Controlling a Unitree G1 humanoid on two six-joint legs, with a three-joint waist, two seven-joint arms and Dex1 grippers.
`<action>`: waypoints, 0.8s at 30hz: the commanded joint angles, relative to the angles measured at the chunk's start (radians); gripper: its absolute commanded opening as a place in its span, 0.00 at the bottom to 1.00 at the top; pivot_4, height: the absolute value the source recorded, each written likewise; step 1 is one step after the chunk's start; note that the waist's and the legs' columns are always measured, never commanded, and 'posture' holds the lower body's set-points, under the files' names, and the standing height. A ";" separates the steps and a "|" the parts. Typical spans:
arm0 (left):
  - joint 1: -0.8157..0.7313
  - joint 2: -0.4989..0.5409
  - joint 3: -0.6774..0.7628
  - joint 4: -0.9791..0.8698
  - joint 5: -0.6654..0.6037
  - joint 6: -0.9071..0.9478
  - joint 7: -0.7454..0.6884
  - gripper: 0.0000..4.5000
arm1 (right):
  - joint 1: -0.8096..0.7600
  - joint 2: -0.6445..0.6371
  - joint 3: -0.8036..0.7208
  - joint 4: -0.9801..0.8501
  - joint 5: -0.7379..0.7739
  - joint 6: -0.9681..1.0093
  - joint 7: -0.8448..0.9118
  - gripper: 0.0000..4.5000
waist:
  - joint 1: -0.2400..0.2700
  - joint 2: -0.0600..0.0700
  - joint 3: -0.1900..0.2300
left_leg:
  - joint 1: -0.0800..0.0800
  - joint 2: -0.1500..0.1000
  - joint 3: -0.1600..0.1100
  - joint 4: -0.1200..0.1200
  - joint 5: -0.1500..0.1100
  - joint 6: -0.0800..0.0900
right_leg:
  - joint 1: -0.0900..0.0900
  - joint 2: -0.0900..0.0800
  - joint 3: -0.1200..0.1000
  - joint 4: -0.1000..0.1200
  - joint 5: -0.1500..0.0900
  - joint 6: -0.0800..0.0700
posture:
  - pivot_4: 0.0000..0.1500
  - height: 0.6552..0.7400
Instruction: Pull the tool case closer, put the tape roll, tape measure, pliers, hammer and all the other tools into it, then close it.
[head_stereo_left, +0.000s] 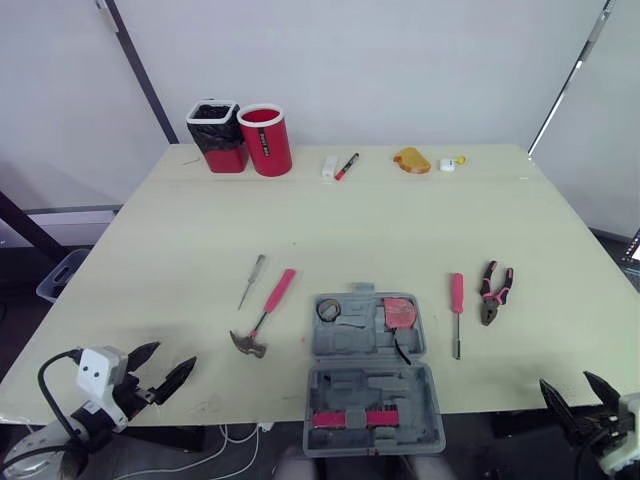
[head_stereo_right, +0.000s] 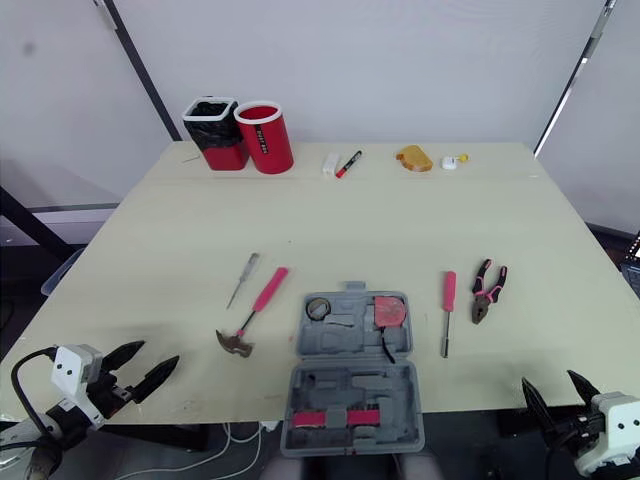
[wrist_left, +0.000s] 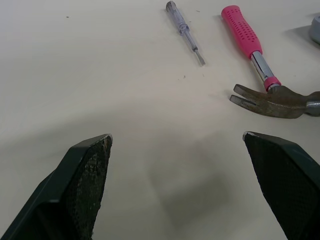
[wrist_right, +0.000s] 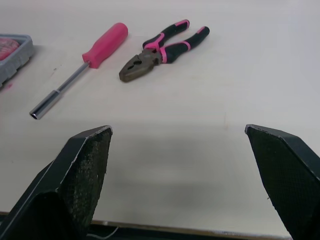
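Note:
The grey tool case (head_stereo_left: 372, 385) lies open at the table's near edge, with a tape roll (head_stereo_left: 329, 309) and a red tape measure (head_stereo_left: 401, 311) in its far half. To its left lie a pink-handled hammer (head_stereo_left: 264, 316) and a small clear screwdriver (head_stereo_left: 251, 280). To its right lie a pink nut driver (head_stereo_left: 456, 312) and pink-black pliers (head_stereo_left: 494, 291). My left gripper (head_stereo_left: 160, 368) is open at the near left edge, short of the hammer (wrist_left: 260, 75). My right gripper (head_stereo_left: 575, 392) is open above the near right edge, short of the pliers (wrist_right: 162, 50).
At the table's far side stand a black-lined bin (head_stereo_left: 216, 135) and a red cup (head_stereo_left: 264, 139). A white block and marker (head_stereo_left: 338, 166), an orange object (head_stereo_left: 411, 160) and a small white piece (head_stereo_left: 449, 164) lie along the back edge.

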 joint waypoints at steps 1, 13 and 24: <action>-0.018 -0.001 0.005 -0.058 -0.023 -0.008 -0.007 1.00 | -0.018 -0.018 -0.005 -0.050 0.029 0.020 -0.001 1.00 | 0.000 0.000 0.000 | 0.000 0.000 0.000 -0.001 0.000 0.000 | 0.000 0.000 0.000 0.000 0.000 0.000 | 1.00 1.00; -0.149 0.016 -0.153 -0.266 -0.075 0.134 -0.139 1.00 | -0.231 0.009 0.088 -0.244 -0.002 0.275 -0.263 1.00 | -0.002 0.000 0.000 | -0.001 -0.003 0.003 -0.001 0.000 0.000 | 0.000 0.004 -0.001 0.000 0.001 0.000 | 1.00 1.00; -0.364 0.054 -0.373 -0.356 -0.026 0.173 -0.299 1.00 | -0.445 0.073 0.186 -0.112 -0.195 0.342 -0.500 1.00 | -0.001 0.001 0.000 | -0.002 -0.003 0.002 -0.001 0.000 0.000 | 0.000 0.008 0.000 0.000 0.002 0.002 | 1.00 1.00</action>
